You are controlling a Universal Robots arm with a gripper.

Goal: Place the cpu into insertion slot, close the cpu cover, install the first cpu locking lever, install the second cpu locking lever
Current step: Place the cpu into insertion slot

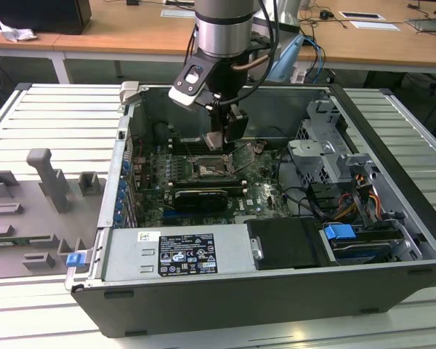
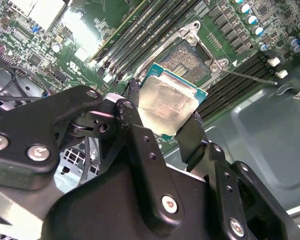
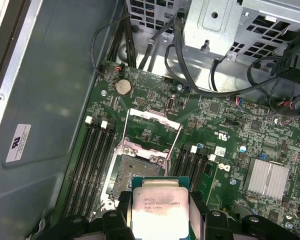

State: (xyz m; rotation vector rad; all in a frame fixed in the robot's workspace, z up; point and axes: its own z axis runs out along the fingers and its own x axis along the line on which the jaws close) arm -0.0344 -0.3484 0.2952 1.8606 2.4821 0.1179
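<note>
My gripper (image 1: 216, 142) hangs inside the open computer case, shut on the cpu (image 2: 166, 104), a flat square chip with a dull silvery face and a green edge. In both wrist views black fingers (image 2: 192, 134) clamp two opposite sides of the cpu (image 3: 159, 204). It hovers a little above and just off to one side of the insertion slot (image 3: 132, 167), a dark square socket with a metal rim that lies bare. The cpu cover (image 3: 153, 119) is swung open, lying back past the slot. A thin wire lever stands free at the slot's end away from the cover.
Long memory slots (image 3: 92, 155) flank the socket on both sides. A long black card (image 1: 200, 198) lies in front of it, a metal drive cage (image 1: 327, 145) with cables stands to the exterior view's right, and a power supply box (image 1: 174, 251) sits at the case's front. A grey fixture (image 1: 36, 211) lies outside.
</note>
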